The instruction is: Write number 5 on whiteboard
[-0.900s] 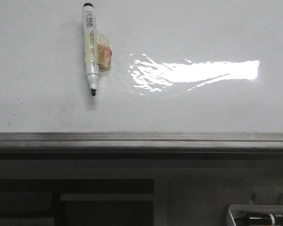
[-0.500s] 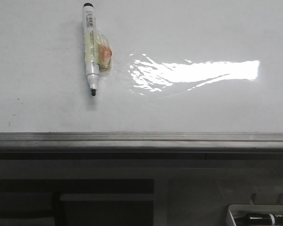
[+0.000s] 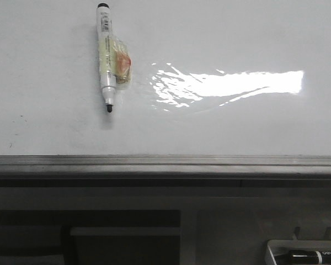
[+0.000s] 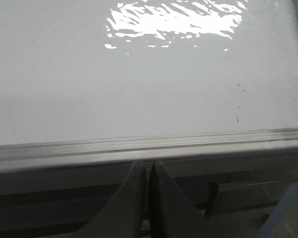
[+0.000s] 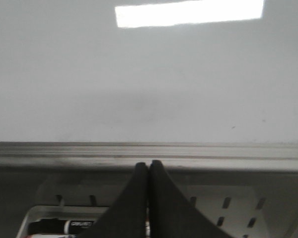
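Note:
The whiteboard (image 3: 237, 33) fills the upper part of the front view, with its grey rail (image 3: 165, 163) along the lower edge. No number 5 shows on it in any view; only small dark specks. A white marker (image 3: 107, 61) with a black uncapped tip and a taped yellowish wrap lies on the board at upper left, tip toward the rail. Neither gripper shows in the front view. My left gripper (image 4: 149, 163) is shut and empty, just short of the rail (image 4: 139, 148). My right gripper (image 5: 149, 163) is shut and empty, also just short of the rail (image 5: 188, 153).
A white tray (image 3: 276, 248) below the board at the right holds a black marker (image 3: 314, 256). It also shows in the right wrist view (image 5: 64, 226). Bright light glare (image 3: 231, 83) lies on the board. Dark shelves sit under the rail.

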{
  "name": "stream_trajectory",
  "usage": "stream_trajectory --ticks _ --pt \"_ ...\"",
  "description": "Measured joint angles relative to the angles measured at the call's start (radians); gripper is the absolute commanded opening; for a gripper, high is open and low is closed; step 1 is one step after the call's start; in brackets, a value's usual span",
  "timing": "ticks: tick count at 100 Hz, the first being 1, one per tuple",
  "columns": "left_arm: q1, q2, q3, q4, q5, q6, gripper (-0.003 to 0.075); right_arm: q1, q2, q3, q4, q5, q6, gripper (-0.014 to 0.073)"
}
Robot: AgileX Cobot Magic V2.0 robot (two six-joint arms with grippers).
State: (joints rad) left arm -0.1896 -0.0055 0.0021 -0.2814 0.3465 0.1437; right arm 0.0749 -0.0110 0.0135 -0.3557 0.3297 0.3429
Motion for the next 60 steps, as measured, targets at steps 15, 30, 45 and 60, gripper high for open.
stream_trajectory --ticks 15,30,45,60 --pt "0.000 0.000 0.001 -0.176 0.000 0.000 -0.0020 0.000 0.000 0.002 -0.067 -0.114 0.014 -0.0061" --pt "0.000 0.000 0.001 -0.459 -0.027 0.000 -0.0020 0.000 0.000 0.002 0.028 -0.347 0.050 -0.0061" --pt "0.000 0.000 0.001 -0.679 -0.098 0.000 -0.0020 0.000 0.000 0.002 0.113 -0.448 0.059 -0.0061" --pt "0.000 0.000 0.001 -0.780 -0.140 0.000 -0.0020 0.000 0.000 0.002 0.185 -0.616 0.059 -0.0061"
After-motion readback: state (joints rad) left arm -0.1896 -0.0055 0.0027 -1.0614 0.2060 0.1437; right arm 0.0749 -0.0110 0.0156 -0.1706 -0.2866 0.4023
